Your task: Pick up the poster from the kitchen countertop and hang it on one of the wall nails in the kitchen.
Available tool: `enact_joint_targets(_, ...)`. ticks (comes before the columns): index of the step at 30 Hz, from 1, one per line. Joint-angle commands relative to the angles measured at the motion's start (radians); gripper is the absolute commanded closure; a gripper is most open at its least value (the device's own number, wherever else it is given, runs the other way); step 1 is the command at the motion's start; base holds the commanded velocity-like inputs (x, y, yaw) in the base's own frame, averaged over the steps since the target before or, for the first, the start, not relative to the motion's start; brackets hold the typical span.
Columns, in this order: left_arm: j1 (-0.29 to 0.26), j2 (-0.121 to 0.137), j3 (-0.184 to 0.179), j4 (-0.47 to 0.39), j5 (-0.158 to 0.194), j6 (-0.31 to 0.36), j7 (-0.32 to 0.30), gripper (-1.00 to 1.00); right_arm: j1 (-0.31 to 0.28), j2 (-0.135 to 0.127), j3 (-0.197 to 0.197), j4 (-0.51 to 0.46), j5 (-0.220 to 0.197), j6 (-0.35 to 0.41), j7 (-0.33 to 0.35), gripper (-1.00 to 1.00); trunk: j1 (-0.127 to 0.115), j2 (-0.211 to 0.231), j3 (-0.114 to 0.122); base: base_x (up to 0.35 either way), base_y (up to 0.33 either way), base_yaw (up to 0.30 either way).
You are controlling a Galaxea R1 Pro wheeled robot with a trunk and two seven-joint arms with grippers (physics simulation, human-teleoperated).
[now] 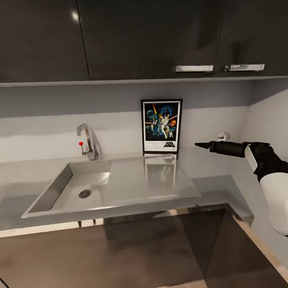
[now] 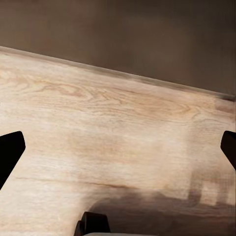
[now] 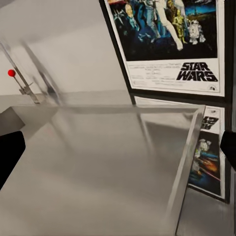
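The poster [image 1: 162, 126] stands upright against the back wall on the grey kitchen countertop [image 1: 211, 162], behind the drainboard [image 1: 149, 177]; its black frame, white border and Star Wars artwork are plain. My right gripper [image 1: 199, 145] hovers open above the countertop, a short way right of the poster, pointing toward it and holding nothing. The right wrist view shows the poster [image 3: 167, 44] close ahead, mirrored in the drainboard [image 3: 108, 162], with the right gripper [image 3: 118, 152] spread wide. My left gripper [image 2: 118, 152] is open over a wooden floor [image 2: 113, 123].
The sink [image 1: 79, 187] and chrome tap [image 1: 90, 139] with its red knob [image 1: 81, 143] lie left of the poster. Dark upper cabinets [image 1: 157, 35] with silver handles [image 1: 193, 68] hang overhead. A small white object [image 1: 223, 136] sits by the right wall. Dark lower cabinet fronts [image 1: 143, 252] are below.
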Motion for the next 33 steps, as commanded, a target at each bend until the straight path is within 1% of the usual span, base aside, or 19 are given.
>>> enact_joint_targets(1,0.000,0.000,0.004,0.000,0.000,-0.002,-0.005,-1.00,-0.001,0.000,-0.004,0.000,0.002,0.008,0.004,-1.00,0.000,0.000,-0.001,0.135,-0.121,0.000)
enact_joint_targets(7,0.000,-0.001,0.006,0.000,0.000,-0.002,-0.005,-1.00,-0.001,0.000,-0.004,0.000,0.002,0.008,0.004,-1.00,0.000,0.000,-0.001,0.187,-0.172,0.000)
enact_joint_targets(11,0.000,-0.001,0.007,0.000,0.000,-0.002,-0.006,-1.00,-0.001,0.000,-0.004,0.000,0.001,0.008,0.004,-1.00,0.000,0.000,-0.001,0.088,-0.082,0.000)
enact_joint_targets(15,0.000,0.000,0.007,0.000,0.000,-0.002,-0.006,-1.00,-0.001,0.000,-0.004,0.000,0.001,0.008,0.004,-1.00,0.000,0.000,-0.001,0.185,-0.014,0.000)
enact_joint_targets(21,0.000,0.000,0.007,0.000,0.000,-0.002,-0.005,-1.00,-0.001,0.000,-0.004,0.001,0.001,0.008,0.004,-1.00,0.000,0.000,-0.001,0.058,0.000,0.000)
enact_joint_targets(26,0.000,0.000,0.007,-0.001,0.000,-0.002,-0.005,-1.00,0.000,0.000,-0.004,0.001,0.001,0.008,0.004,-1.00,0.000,0.000,-0.001,0.180,0.075,0.000)
enact_joint_targets(33,0.000,0.000,0.008,-0.001,0.000,-0.002,-0.005,-1.00,0.001,0.000,-0.004,0.001,0.001,0.008,0.004,-1.00,0.000,0.000,-0.001,0.076,0.023,0.000)
